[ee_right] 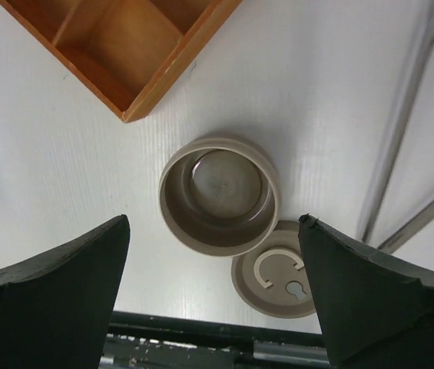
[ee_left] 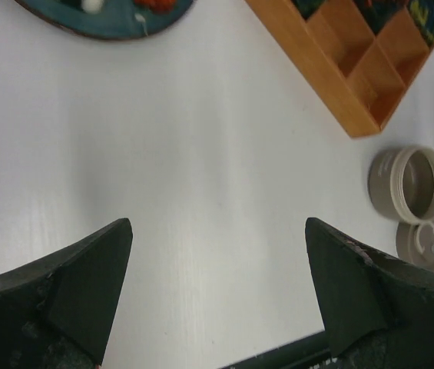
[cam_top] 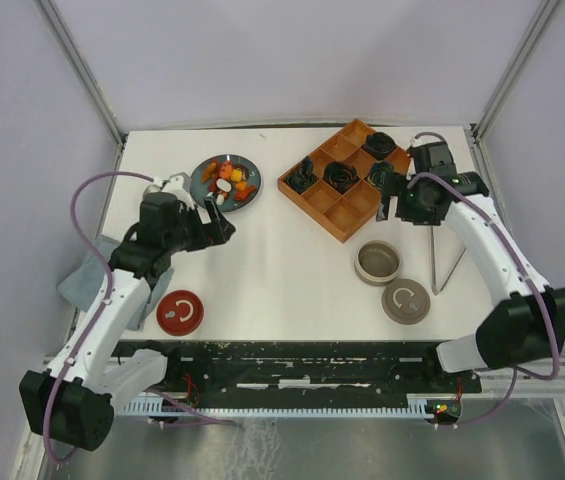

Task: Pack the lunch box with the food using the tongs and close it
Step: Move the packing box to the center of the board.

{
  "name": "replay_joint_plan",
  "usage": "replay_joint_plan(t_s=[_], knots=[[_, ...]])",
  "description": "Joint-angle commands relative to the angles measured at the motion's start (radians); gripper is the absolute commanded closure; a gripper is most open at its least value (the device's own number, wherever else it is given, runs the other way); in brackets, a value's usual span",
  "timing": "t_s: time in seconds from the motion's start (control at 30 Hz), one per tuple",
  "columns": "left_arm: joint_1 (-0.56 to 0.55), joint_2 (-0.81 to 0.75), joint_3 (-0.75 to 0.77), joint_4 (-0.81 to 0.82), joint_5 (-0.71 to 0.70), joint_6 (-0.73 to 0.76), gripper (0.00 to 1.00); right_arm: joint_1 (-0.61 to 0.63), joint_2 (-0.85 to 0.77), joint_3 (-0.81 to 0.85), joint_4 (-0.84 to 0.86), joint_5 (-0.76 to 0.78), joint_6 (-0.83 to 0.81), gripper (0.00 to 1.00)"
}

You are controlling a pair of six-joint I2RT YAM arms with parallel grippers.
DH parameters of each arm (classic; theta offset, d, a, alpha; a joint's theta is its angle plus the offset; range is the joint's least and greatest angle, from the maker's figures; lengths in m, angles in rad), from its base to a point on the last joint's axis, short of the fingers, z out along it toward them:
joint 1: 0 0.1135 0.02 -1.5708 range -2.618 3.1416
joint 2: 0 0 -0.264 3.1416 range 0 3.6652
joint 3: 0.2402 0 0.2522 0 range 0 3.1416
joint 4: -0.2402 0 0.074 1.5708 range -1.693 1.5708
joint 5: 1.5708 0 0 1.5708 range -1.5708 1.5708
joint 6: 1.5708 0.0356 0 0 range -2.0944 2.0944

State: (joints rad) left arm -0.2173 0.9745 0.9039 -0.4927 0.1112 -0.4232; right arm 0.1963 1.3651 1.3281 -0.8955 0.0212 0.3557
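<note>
the plate (cam_top: 198, 184) sits far left on the table (cam_top: 282, 270) with the food (cam_top: 230, 183) on it, and the divided tray (cam_top: 348, 213) lies to its right, coiled rosettes (cam_top: 340, 176) in its far compartments. nearer than the tray stands the lunch box (cam_top: 377, 263), its lid (cam_top: 406, 302) just beside it on the near right, the tongs (cam_top: 433, 262) right of both. a second lid (cam_top: 179, 312) lies near left, well apart from the box.

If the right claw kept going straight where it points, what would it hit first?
Likely the open beige pot, centred ahead of the right gripper in its wrist view; depth is unclear.
</note>
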Motion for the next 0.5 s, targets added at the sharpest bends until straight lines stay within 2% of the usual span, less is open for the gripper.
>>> replay_joint_plan(t_s=[0.0,0.23,0.47], knots=[[-0.095,0.015,-0.079,0.114,0.134,-0.069,0.01,-0.016,0.13,0.009,0.012,-0.226,-0.001,0.01],[-0.198,0.017,-0.16,0.162,0.186,-0.096,0.01,0.042,0.336,0.002,0.018,-0.309,-0.015,0.01],[-0.223,-0.09,-0.22,0.18,0.11,-0.097,0.01,0.168,0.451,-0.012,0.033,-0.368,-0.031,0.01]])
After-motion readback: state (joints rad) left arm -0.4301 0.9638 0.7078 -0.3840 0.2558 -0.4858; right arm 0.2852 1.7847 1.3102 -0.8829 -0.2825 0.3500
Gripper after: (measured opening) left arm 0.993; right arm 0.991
